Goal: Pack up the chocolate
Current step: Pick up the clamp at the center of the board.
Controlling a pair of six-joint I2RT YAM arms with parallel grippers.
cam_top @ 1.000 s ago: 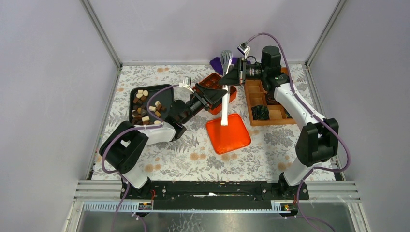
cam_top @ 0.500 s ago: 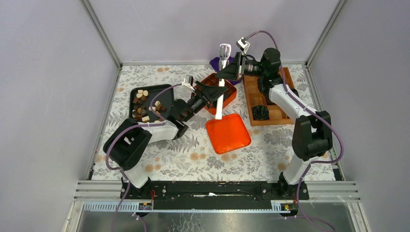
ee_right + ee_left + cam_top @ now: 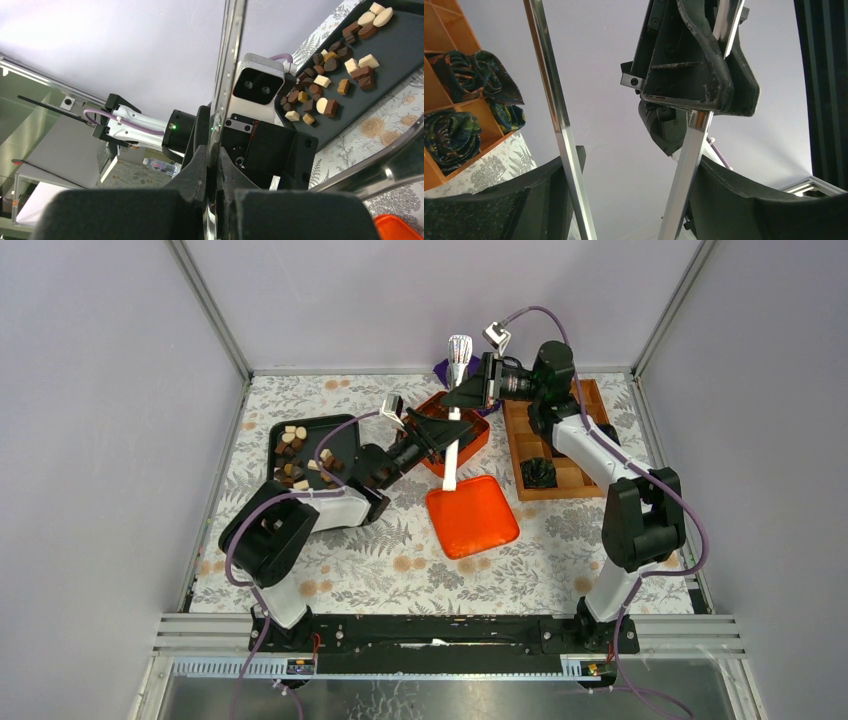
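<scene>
Right gripper [image 3: 462, 400] is clamped shut on one metal arm of a pair of tongs [image 3: 451, 455], holding them at a slant above the middle of the flower-patterned table [image 3: 350, 560], with the scalloped tips raised toward the back wall. Left gripper [image 3: 437, 428] reaches in from the left with its fingers [image 3: 749, 200] spread on either side of the tongs. Each finger lies close against one metal arm, but I cannot tell whether they press on it. A wooden box [image 3: 575, 475] with compartments lies at the right, and dark crinkled wrappers [image 3: 540, 473] sit in some of them. A black tray [image 3: 345, 445] lies at the left beside the left arm. An orange lid [image 3: 472, 518] lies flat below the tongs, and an orange box [image 3: 470, 435] lies behind it. All the chocolate [image 3: 292, 434], brown and cream pieces, lies scattered on the black tray, left of the left gripper and well apart from both grippers and the tongs.
</scene>
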